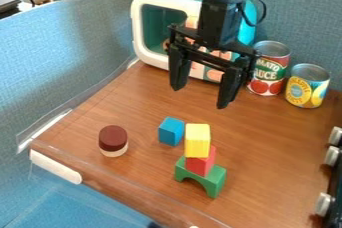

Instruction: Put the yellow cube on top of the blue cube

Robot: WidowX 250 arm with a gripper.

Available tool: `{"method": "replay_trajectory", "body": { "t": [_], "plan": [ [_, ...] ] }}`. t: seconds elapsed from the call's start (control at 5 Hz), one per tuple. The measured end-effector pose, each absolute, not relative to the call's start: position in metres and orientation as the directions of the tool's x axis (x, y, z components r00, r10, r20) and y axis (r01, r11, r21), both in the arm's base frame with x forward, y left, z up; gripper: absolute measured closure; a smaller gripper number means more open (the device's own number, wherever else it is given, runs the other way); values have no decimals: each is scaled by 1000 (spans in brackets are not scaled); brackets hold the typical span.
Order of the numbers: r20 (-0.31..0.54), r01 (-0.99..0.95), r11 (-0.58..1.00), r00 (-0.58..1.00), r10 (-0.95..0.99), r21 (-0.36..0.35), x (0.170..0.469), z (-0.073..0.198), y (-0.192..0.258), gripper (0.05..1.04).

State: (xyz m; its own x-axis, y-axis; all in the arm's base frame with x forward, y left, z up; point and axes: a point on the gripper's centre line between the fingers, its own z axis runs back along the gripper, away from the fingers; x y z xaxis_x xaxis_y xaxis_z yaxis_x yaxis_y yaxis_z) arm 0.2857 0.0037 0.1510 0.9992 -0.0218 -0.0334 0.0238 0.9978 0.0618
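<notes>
The open gripper (202,97) hangs above the work surface, behind the blocks, its two fingers spread wide with nothing between them. The yellow cube (197,141) rests on top of a red block (200,164), which stands on a green arch-shaped block (212,180). Just left of this stack and slightly farther back, the blue cube (171,131) sits directly on the wooden surface, with nothing on top of it.
Left of the blocks stands a brown and cream round piece (113,141). A toy microwave (167,27) is at the back, with a tomato can (269,68) and a yellow-labelled can (307,86) to its right. Silver knobs (331,156) line the right edge.
</notes>
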Motion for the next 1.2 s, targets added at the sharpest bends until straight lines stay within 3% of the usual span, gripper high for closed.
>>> {"method": "replay_trajectory", "body": {
  "t": [0.4,1.2],
  "plan": [
    [-49,-24,997,998,27,67,287,140,4,84],
    [-35,-310,950,950,310,-20,283,116,1,84]
  ]
}}
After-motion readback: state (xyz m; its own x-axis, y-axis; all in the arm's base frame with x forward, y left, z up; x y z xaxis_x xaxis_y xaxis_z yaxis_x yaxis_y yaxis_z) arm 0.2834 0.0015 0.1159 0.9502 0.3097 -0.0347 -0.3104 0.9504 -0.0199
